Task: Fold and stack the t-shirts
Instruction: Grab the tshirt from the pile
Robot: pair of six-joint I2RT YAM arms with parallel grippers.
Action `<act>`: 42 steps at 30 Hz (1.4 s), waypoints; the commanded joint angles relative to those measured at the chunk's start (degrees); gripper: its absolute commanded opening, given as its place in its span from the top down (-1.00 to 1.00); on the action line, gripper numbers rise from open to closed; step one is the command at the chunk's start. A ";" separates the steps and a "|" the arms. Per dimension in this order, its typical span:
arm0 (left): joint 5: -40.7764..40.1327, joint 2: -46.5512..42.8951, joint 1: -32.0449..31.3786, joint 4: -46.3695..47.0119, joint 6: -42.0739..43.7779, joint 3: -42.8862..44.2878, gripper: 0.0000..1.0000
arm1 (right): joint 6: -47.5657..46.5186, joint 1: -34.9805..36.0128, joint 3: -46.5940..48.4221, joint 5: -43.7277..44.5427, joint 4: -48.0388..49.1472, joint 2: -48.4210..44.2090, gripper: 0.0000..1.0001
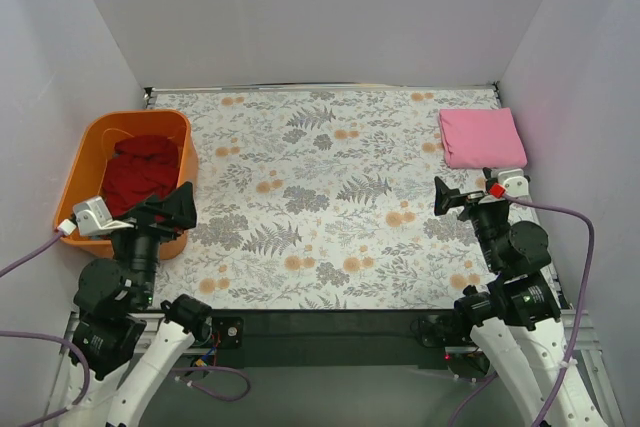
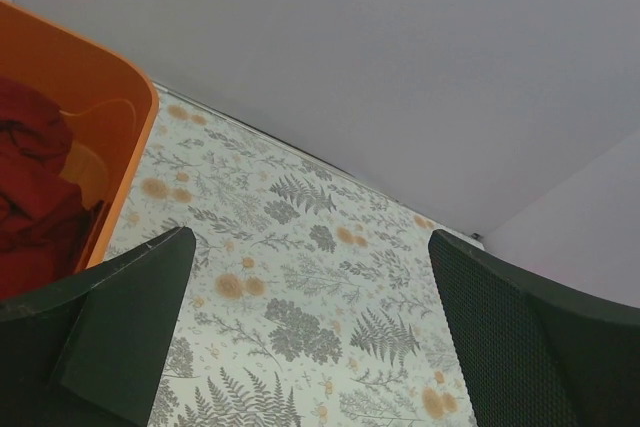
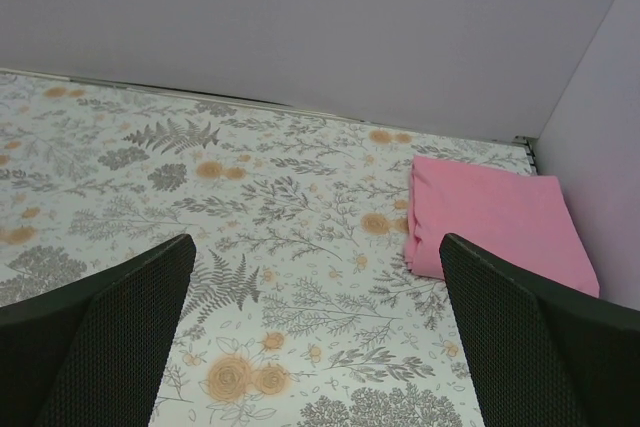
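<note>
A dark red t-shirt (image 1: 142, 172) lies crumpled in the orange basket (image 1: 90, 142) at the left; it also shows in the left wrist view (image 2: 30, 187). A pink t-shirt (image 1: 481, 136) lies folded at the far right of the table, also in the right wrist view (image 3: 495, 219). No grey-blue shirt is in view. My left gripper (image 1: 170, 209) is open and empty beside the basket's near right corner. My right gripper (image 1: 456, 197) is open and empty, just in front of the pink shirt. Both hold nothing.
The floral tablecloth (image 1: 320, 197) covers the table. White walls enclose the back and both sides. The orange basket's rim (image 2: 120, 97) stands close to my left fingers.
</note>
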 commanded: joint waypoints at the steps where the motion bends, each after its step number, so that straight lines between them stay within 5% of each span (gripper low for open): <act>1: -0.25 3.18 0.23 0.86 1.26 -0.16 -0.92 | 0.50 0.27 1.71 -2.32 1.53 1.09 -0.97; 10: 1.34 27.13 0.14 5.43 -0.84 5.46 -0.88 | 4.63 0.27 0.48 -8.65 -0.58 3.46 -0.97; 16: -5.86 45.09 0.84 9.12 -3.22 14.77 -0.71 | 7.70 0.27 -0.13 -11.98 -2.33 5.13 -0.97; 20: -5.08 57.73 9.24 9.04 -4.18 21.72 -0.73 | 8.94 0.27 -0.75 -13.66 -3.12 4.96 -0.97; 26: -3.67 65.23 25.15 7.02 -4.80 27.26 -0.76 | 9.38 0.44 -2.59 -14.37 -3.74 3.38 -0.97; 32: -1.21 69.63 38.70 7.01 -8.14 23.15 -0.76 | 9.20 1.58 -3.91 -12.79 -3.83 3.03 -0.97; 42: 3.18 79.47 46.20 10.62 -11.57 16.54 -0.62 | 9.11 2.02 -4.97 -12.43 -3.92 3.46 -0.97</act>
